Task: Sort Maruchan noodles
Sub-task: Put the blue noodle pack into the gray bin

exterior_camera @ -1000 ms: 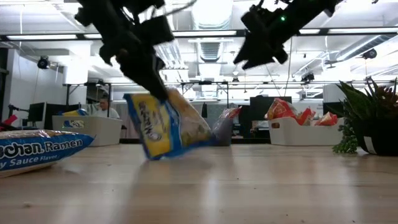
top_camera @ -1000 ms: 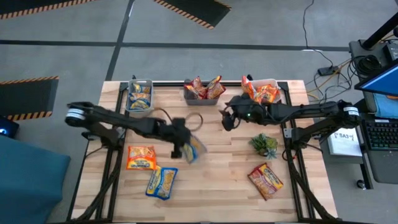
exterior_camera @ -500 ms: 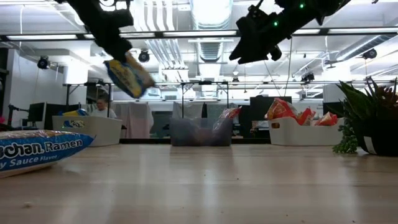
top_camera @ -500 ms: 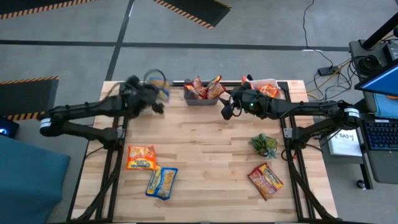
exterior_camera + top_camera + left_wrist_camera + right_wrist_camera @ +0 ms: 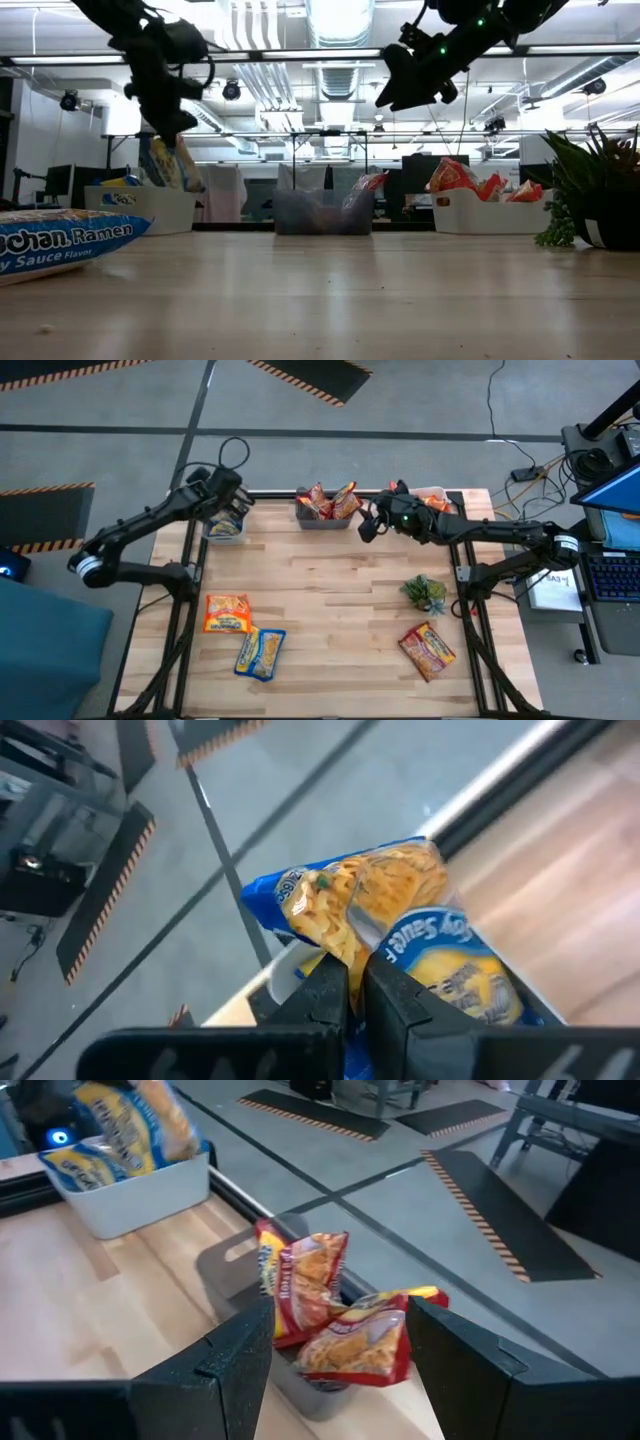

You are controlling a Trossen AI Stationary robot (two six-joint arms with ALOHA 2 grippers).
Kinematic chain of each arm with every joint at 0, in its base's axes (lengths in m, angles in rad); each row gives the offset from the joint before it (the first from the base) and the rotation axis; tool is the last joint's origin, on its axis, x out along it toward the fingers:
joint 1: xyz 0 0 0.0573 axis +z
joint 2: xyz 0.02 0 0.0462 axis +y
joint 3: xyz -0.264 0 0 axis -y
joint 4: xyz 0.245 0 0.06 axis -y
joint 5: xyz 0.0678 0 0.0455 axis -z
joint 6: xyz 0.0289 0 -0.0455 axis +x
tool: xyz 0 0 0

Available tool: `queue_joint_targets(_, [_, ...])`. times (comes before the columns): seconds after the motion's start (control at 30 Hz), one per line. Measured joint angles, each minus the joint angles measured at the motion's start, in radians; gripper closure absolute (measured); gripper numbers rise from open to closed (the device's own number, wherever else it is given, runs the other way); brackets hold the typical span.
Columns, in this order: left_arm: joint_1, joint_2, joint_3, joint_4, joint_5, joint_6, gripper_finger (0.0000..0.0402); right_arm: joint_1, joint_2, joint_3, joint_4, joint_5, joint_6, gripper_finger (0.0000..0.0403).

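High view shows the left gripper [image 5: 228,510] over the left bin [image 5: 208,530], sorting by colour; low view shows its blue-and-yellow packet [image 5: 165,162] hanging above; left wrist confirms the pinch; right gripper [image 5: 340,1365] waits spread.

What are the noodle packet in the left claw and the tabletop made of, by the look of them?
The blue-and-yellow packet, pinched in the left gripper, looks like thin glossy plastic film: it crinkles and catches the light. The table looks like pale wood planks with a smooth, faintly shiny finish; seams and grain show.
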Motion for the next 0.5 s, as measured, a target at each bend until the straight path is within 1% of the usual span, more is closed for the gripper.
queue_joint_targets(0.13, [-0.002, 0.061, 0.001, -0.02, 0.008, -0.01, 0.0401, -0.032, 0.0, 0.0, 0.0, 0.0, 0.0, 0.0188])
queue_joint_targets(0.3, [-0.001, 0.165, 0.026, -0.092, -0.003, -0.07, 0.0397, -0.055, 0.0, 0.0, -0.012, 0.0, 0.008, 0.0188])
queue_joint_targets(0.4, [-0.001, 0.217, 0.041, -0.115, -0.055, -0.091, 0.0377, -0.057, 0.0, 0.0, -0.022, -0.021, 0.01, 0.0188])
queue_joint_targets(0.5, [-0.001, 0.248, 0.061, -0.132, -0.066, -0.098, 0.0351, -0.057, 0.0, 0.0, -0.021, -0.048, 0.02, 0.0188])
